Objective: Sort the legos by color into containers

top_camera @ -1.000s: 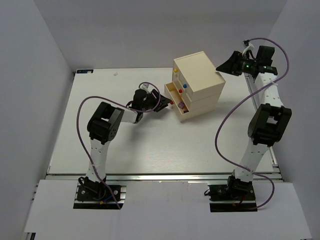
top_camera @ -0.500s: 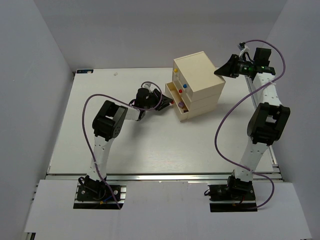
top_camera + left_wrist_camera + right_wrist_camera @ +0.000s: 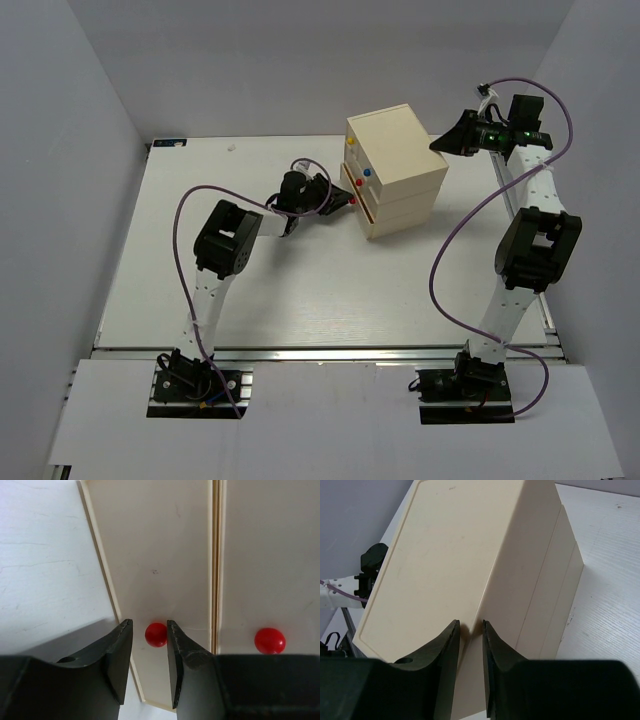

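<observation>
The cream three-tier chest (image 3: 400, 150) stands at the back middle of the table, its lowest drawer still out a little. No legos show in any view. My left gripper (image 3: 338, 198) is at the chest's front. In the left wrist view it (image 3: 149, 622) is open a little, with a red knob (image 3: 156, 634) of the lowest drawer front (image 3: 160, 555) just ahead between the tips. A second red knob (image 3: 270, 640) sits on the drawer front beside it. My right gripper (image 3: 437, 143) is at the chest's back top corner. There it (image 3: 469, 622) is narrowly open, its jaws astride that corner of the chest (image 3: 445, 555).
Yellow (image 3: 351, 144) and blue (image 3: 368, 172) knobs mark the upper drawers. The white table (image 3: 300, 290) is walled by grey panels on the left, back and right. A purple cable loops from each arm.
The drawer that stood pulled out, with pieces showing inside, is now pushed most of the way in. My left gripper moved right up to the chest front. Both grippers have narrowed.
</observation>
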Available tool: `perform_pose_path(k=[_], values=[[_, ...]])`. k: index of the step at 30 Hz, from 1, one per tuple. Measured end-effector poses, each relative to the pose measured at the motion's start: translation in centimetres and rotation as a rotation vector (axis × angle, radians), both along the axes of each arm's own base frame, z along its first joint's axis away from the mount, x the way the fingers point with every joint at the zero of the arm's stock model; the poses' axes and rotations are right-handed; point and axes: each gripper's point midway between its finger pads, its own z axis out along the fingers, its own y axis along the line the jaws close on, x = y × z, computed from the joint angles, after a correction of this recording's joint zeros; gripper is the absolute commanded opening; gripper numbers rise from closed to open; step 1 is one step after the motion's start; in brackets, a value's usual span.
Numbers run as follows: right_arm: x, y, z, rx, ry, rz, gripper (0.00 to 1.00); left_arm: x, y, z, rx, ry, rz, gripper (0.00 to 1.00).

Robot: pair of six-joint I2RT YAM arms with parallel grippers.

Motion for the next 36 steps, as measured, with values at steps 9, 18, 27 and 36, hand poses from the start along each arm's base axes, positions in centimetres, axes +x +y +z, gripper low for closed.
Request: perform_pose_path(k=[9, 18, 27, 36], values=[[-0.3, 0.3, 0.0, -0.006, 0.001, 0.012, 0.36, 0.2, -1.0, 0.3, -0.007, -0.005, -0.021, 0.42], [-1.2, 0.9, -1.5, -0.009, 0.089, -0.038, 0.89, -2.0, 0.7, -1.5, -0.019, 0.033, 0.001, 0.56], [-1.0, -4.9, 2.0, -0.069, 0.026, -0.242, 0.89, -2.9, 5.8, 1.4, -0.056, 0.000, 0.062, 0.54], [-8.4, -4.8, 5.9, -0.209, -0.159, -0.291, 0.89, -5.4, 10.2, 8.0, 0.047, -0.157, -0.015, 0.14]])
